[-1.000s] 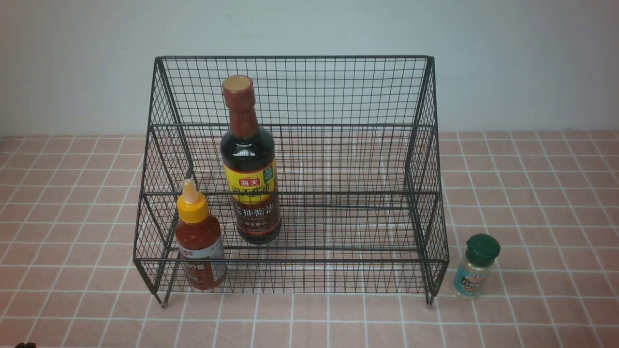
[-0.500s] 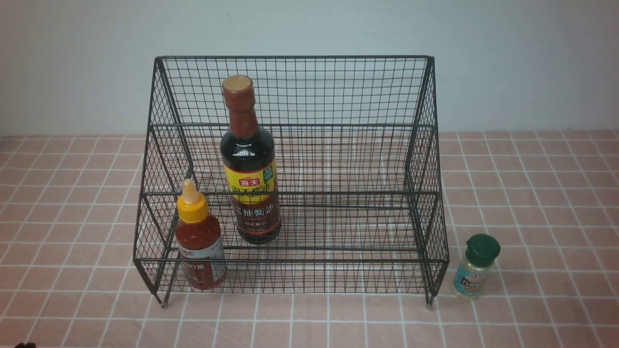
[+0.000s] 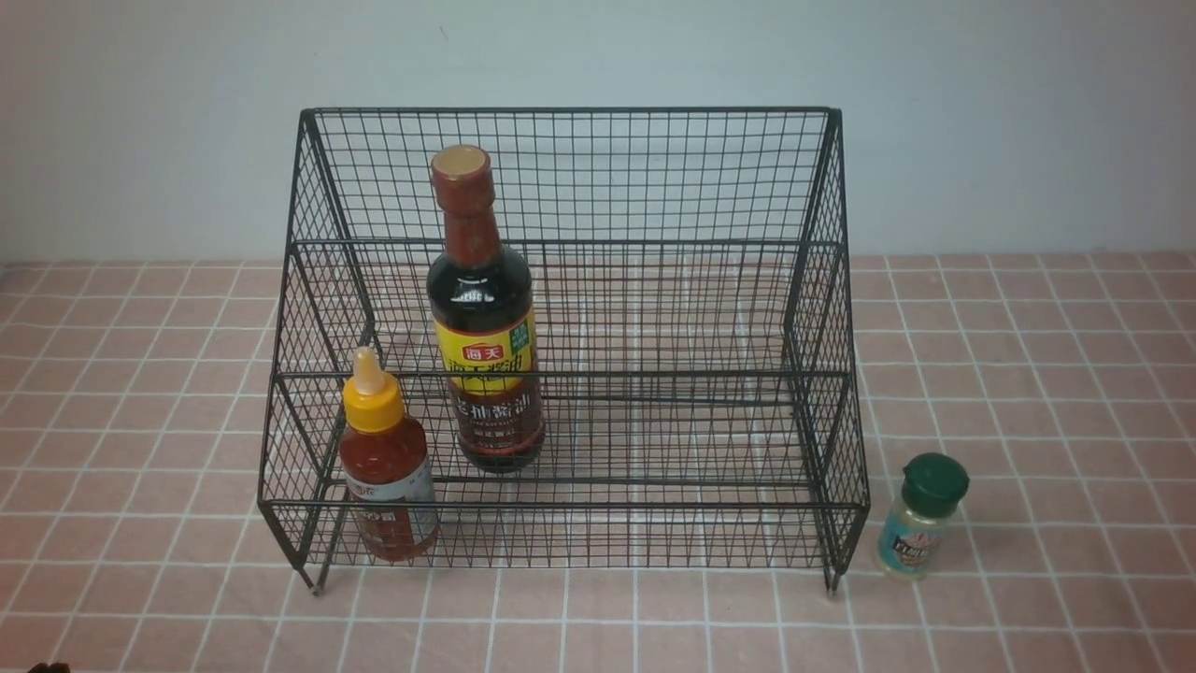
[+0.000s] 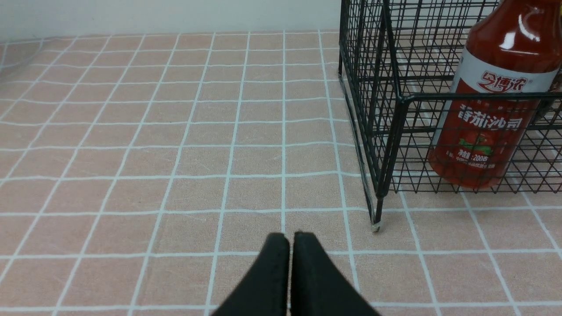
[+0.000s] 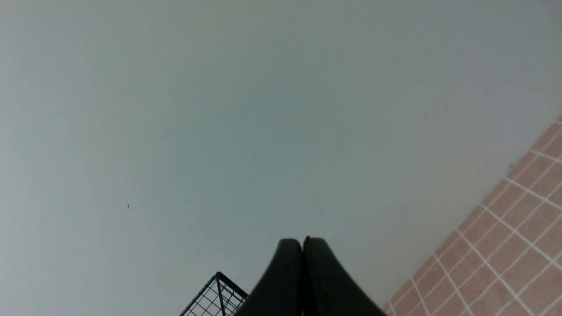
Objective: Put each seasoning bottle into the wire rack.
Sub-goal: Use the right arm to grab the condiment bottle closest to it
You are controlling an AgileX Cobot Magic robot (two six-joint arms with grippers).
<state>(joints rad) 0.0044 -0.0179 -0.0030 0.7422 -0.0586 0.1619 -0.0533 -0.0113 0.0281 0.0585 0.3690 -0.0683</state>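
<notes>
Shaker (image 3: 920, 514) beside wire rack (image 3: 654, 374) only in front view, wrist views show left pincer (image 4: 290, 239), right pincer (image 5: 302, 243) closed, empty.

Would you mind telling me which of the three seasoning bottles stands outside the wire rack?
The small green-lidded shaker, on the cloth right of the wire rack; the soy-sauce bottle and red-sauce bottle stand inside it.

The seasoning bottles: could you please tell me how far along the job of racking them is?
Done: the soy-sauce bottle and the red-sauce bottle stand upright inside the wire rack, toward its left side. In hand: nothing; the left gripper and right gripper are both shut and empty. Left: the green-lidded shaker stands on the tablecloth outside the rack's right side.
</notes>
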